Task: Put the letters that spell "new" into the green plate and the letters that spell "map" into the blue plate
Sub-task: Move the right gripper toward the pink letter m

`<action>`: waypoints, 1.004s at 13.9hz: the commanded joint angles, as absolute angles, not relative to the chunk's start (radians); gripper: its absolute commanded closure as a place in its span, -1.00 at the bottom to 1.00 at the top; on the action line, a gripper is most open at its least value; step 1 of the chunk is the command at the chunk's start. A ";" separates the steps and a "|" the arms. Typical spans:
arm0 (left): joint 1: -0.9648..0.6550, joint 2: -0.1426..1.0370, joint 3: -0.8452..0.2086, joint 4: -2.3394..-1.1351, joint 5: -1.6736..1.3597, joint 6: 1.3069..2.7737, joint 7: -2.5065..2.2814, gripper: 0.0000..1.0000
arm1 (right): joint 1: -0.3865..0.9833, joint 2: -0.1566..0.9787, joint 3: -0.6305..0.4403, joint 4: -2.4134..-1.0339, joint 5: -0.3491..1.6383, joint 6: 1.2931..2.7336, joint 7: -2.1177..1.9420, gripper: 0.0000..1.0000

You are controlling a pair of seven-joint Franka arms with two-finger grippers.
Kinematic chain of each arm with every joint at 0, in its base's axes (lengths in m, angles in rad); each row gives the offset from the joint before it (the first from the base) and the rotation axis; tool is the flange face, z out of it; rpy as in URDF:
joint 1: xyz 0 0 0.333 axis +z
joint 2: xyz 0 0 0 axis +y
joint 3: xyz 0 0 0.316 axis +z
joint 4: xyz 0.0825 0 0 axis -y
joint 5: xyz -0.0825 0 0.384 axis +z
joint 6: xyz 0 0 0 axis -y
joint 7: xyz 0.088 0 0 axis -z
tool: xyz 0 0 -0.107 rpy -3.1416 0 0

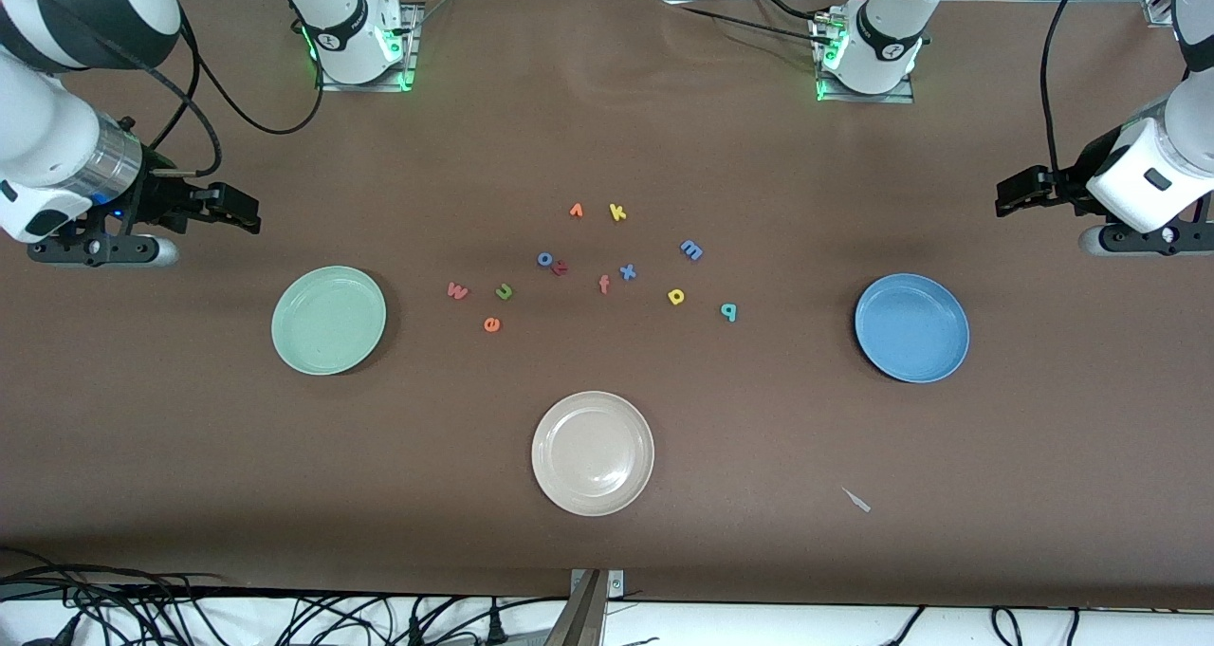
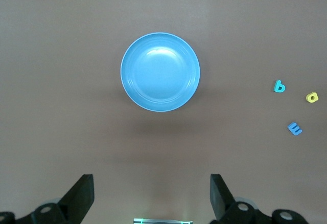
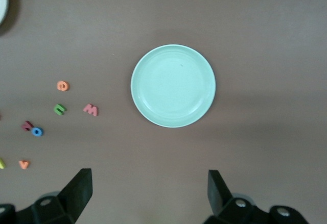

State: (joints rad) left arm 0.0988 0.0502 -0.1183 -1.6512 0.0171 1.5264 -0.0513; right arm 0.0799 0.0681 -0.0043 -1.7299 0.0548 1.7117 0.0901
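The pink-red w (image 1: 457, 291), green n (image 1: 504, 291) and orange e (image 1: 491, 323) lie on the table beside the empty green plate (image 1: 328, 320). The blue m (image 1: 691, 249), yellow a (image 1: 676, 296) and teal p (image 1: 728, 312) lie toward the empty blue plate (image 1: 911, 327). My right gripper (image 1: 248, 212) hangs open and empty over bare table at the right arm's end; its wrist view shows the green plate (image 3: 173, 85), w (image 3: 90, 109), n (image 3: 60, 109) and e (image 3: 62, 85). My left gripper (image 1: 1005, 198) hangs open and empty at the left arm's end, looking at the blue plate (image 2: 160, 72).
An empty beige plate (image 1: 593, 452) sits nearest the front camera. Other letters lie mid-table: blue o (image 1: 545, 259), salmon f (image 1: 604, 285), blue x (image 1: 627, 271), yellow k (image 1: 617, 212), an orange one (image 1: 576, 211). A small grey scrap (image 1: 856, 500) lies near the front edge.
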 commanded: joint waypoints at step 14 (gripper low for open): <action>0.100 0.058 -0.117 -1.632 -0.005 1.522 -0.028 -1.00 | 0.101 0.063 0.164 -2.092 0.071 2.161 0.546 -0.99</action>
State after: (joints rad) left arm 0.0986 0.0503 -0.1184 -1.6512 0.0171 1.5264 -0.0513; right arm 0.0871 0.0713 0.1460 -2.0184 0.0729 2.0751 0.4676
